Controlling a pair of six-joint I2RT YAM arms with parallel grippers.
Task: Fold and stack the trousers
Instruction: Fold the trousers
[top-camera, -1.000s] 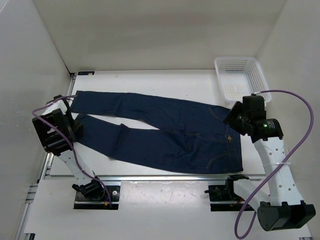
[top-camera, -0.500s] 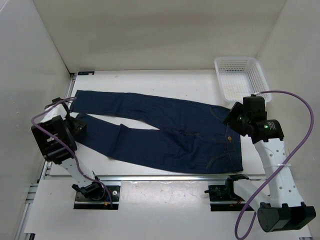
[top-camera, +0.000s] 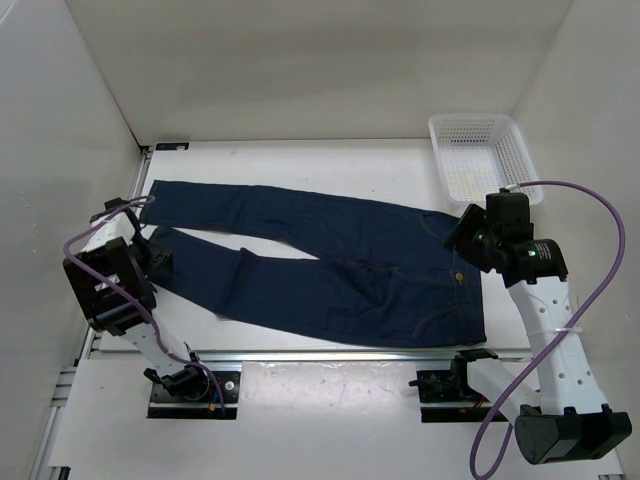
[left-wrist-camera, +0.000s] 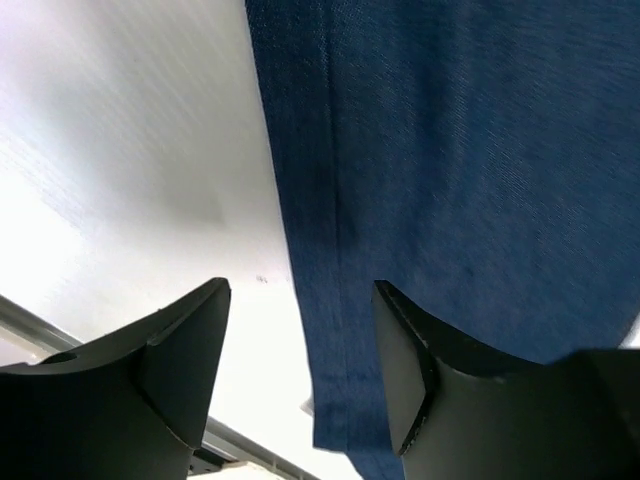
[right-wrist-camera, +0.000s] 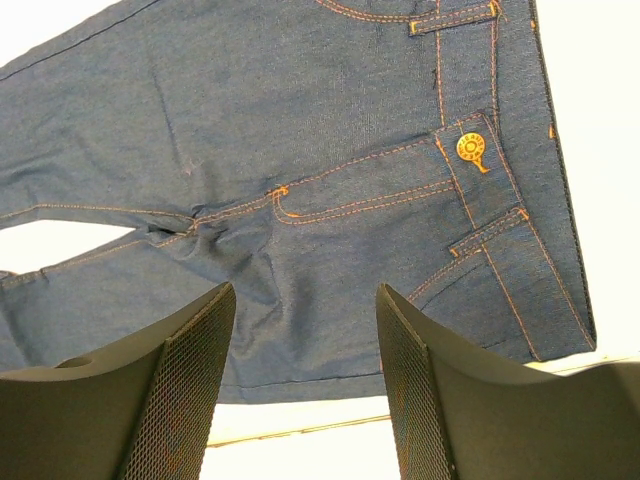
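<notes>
Left hand (left-wrist-camera: 300, 320) above hem of trousers (top-camera: 340, 265), right hand (right-wrist-camera: 305, 310) above waistband.

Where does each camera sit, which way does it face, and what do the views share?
Top external: fixed above and behind, looking down on the table, trousers and basket; left arm and right arm show, bases at the bottom.
Left wrist: on the left arm, facing down at one leg's end and bare table; left gripper fingers show, open.
Right wrist: on the right arm, facing down at the waist and orange button; right gripper fingers show, open.
Shared: all three see the trousers.
</notes>
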